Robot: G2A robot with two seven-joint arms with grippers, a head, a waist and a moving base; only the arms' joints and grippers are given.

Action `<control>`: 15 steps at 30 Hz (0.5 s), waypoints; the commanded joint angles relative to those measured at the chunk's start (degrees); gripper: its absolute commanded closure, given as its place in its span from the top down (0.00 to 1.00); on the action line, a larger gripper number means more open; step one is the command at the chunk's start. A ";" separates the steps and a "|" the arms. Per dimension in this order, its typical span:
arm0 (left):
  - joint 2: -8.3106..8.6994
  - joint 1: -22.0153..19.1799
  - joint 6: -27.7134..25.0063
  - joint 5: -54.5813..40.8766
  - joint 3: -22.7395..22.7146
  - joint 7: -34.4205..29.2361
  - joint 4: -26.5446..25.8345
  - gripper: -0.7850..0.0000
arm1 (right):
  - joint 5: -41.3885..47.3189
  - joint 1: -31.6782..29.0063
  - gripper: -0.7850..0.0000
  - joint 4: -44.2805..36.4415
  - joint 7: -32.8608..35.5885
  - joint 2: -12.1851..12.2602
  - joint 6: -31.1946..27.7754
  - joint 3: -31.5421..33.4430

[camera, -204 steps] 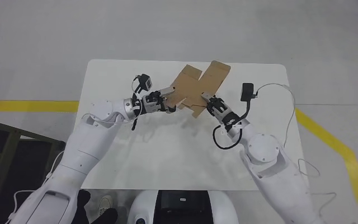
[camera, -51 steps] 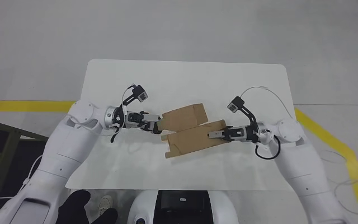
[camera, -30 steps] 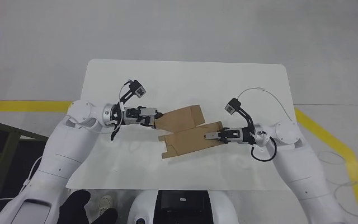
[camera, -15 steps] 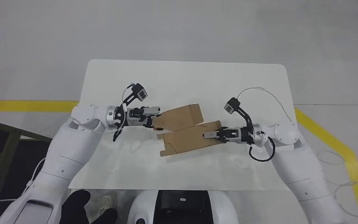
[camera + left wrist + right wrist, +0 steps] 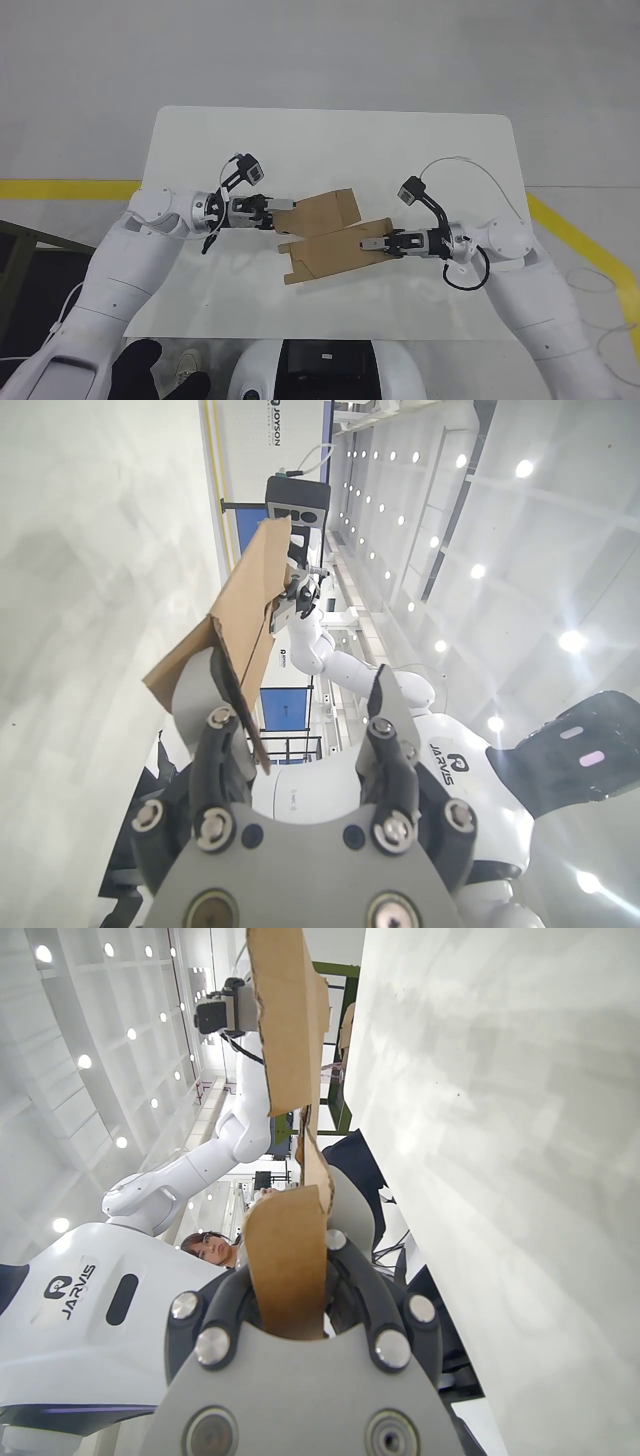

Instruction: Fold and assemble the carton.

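Observation:
The brown cardboard carton (image 5: 322,232) hangs partly folded well above the middle of the white table (image 5: 300,140), one panel raised over another. My left gripper (image 5: 281,206) is at its left end, and its fingers stand open (image 5: 300,672). The carton's edge (image 5: 250,600) runs between them and lies against one finger (image 5: 220,672). My right gripper (image 5: 373,242) is shut on the carton's right end. In the right wrist view a cardboard flap (image 5: 287,1258) covers that gripper (image 5: 320,1208), and one grey pad (image 5: 352,1200) shows beside it.
Bare white tabletop lies on all sides of the carton, with its near edge (image 5: 330,338) close to the robot. A yellow line (image 5: 65,188) is on the floor beyond the table's left and right ends.
Over several seconds both arms brought the carton from the table's far side down to its middle. In the last half second it slid slightly left with the right gripper.

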 commanded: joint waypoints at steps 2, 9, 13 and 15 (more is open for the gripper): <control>-0.05 -0.19 0.46 0.74 0.13 -0.45 0.25 0.44 | -0.04 0.12 0.00 -0.01 0.08 0.05 0.06 -0.17; -0.07 -0.56 1.70 2.61 0.55 -2.37 0.59 0.40 | -0.68 0.33 0.00 -0.23 -0.07 0.18 0.10 -0.49; -0.06 -0.76 2.38 3.95 0.71 -2.66 0.71 0.33 | -1.27 0.43 0.00 -0.39 -0.23 0.29 0.28 -0.62; -0.04 -0.84 2.62 4.47 0.73 -2.77 0.67 0.25 | -1.53 0.44 0.00 -0.47 -0.37 0.34 0.36 -0.64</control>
